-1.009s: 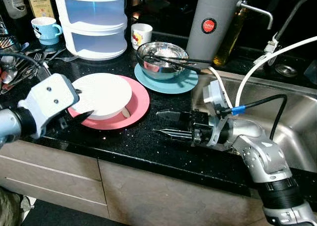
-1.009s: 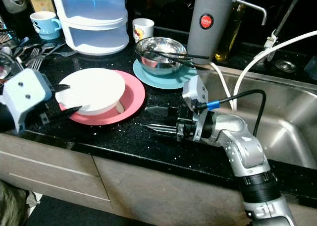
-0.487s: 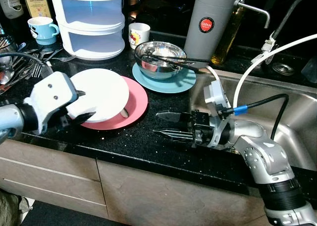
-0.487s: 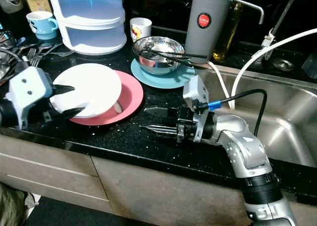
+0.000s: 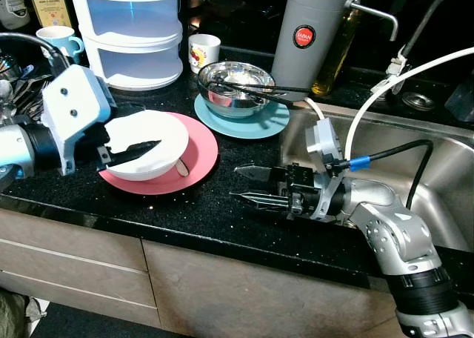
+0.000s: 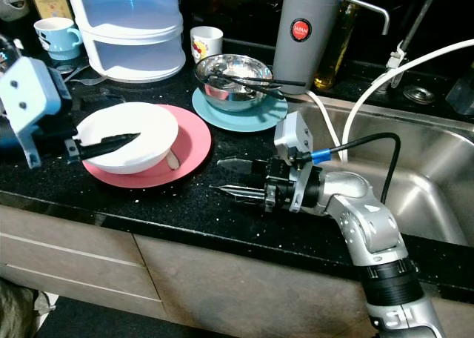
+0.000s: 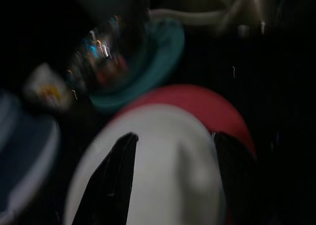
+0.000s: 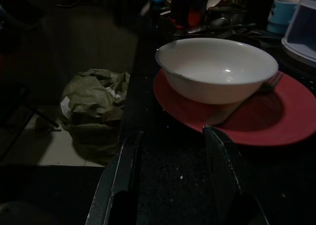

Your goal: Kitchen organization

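A white bowl point(image 5: 159, 127) stands on a pink plate point(image 5: 196, 156) on the black counter. My left gripper point(image 7: 175, 136) reaches in from the left and is shut on the bowl, one black finger point(image 5: 137, 150) along its near side and the other on its far side. My right gripper point(image 5: 248, 184) hovers open just above the counter to the right of the pink plate, pointing at it, with nothing between its fingers. The right wrist view shows the bowl point(image 8: 217, 69) upright on the plate point(image 8: 276, 121), a utensil lying beside it.
Behind the plate, a steel bowl point(image 5: 235, 86) holding chopsticks sits on a teal plate point(image 5: 259, 124). A grey flask point(image 5: 305, 34), a white mug point(image 5: 204, 50), a stacked plastic container point(image 5: 133, 27) and a blue mug point(image 5: 59, 38) line the back. The sink point(image 5: 437, 175) lies right; loose cutlery point(image 5: 22, 93) lies far left.
My left gripper has swung up and in from the plate's near left edge and closed around the white bowl. The right gripper has held still. The camera shifted slightly.
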